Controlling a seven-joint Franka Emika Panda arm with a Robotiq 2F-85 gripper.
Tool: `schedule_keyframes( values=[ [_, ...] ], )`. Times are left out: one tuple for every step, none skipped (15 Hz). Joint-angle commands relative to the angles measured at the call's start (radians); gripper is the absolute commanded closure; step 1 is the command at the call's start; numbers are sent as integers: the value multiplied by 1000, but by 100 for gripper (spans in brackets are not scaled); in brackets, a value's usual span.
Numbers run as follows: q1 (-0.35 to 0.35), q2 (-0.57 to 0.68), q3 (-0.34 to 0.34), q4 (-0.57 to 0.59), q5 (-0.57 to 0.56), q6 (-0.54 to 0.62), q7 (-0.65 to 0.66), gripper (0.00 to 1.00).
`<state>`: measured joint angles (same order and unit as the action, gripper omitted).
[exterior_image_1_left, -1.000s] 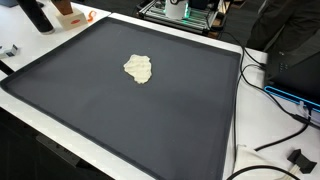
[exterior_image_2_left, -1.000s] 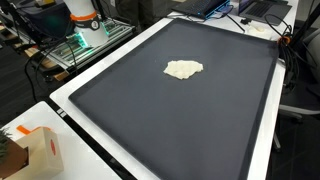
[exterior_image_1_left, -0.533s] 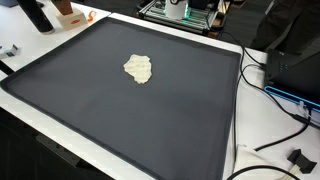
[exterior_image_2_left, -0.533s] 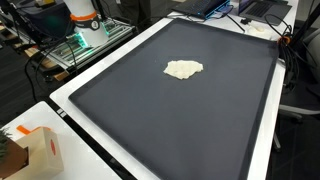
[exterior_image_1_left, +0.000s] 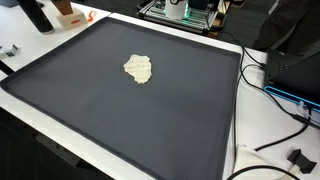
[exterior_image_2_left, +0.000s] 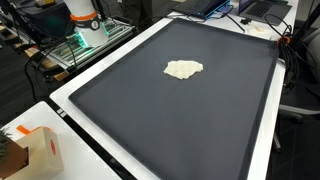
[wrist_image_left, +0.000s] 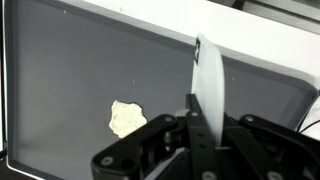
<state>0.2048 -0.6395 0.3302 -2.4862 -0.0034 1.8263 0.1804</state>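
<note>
Shows a crumpled lump (exterior_image_1_left: 139, 68) on the mat (exterior_image_1_left: 150, 125), well inside its edges in both exterior views. Puts the mat on a table (exterior_image_2_left: 62, 100), with a box (exterior_image_2_left: 42, 150) off one corner and cables (exterior_image_1_left: 265, 88) beside another edge. In the wrist view, finds the lump left of the gripper (wrist_image_left: 203, 125).

obj: cream crumpled lump (exterior_image_1_left: 139, 68) | lying flat, loose | on dark mat (exterior_image_1_left: 150, 120), nr centre
</note>
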Motion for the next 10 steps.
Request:
schedule_keyframes(
  values=[
    [-55,67,-24,20,-34,114,80,99],
    [-80,88,-26,25,-51,160,113,99],
    [-107,113,-25,32,-71,195,153,99],
    [-132,144,-26,41,-87,225,190,99],
    [-153,172,-26,51,-106,249,224,99],
    [-173,202,-26,63,-120,263,262,99],
    [-188,237,-29,76,-130,279,287,99],
    [-201,269,-29,89,-146,292,312,99],
    [-214,303,-29,105,-161,300,343,99],
    [-221,336,-32,120,-169,304,369,99]
  ],
)
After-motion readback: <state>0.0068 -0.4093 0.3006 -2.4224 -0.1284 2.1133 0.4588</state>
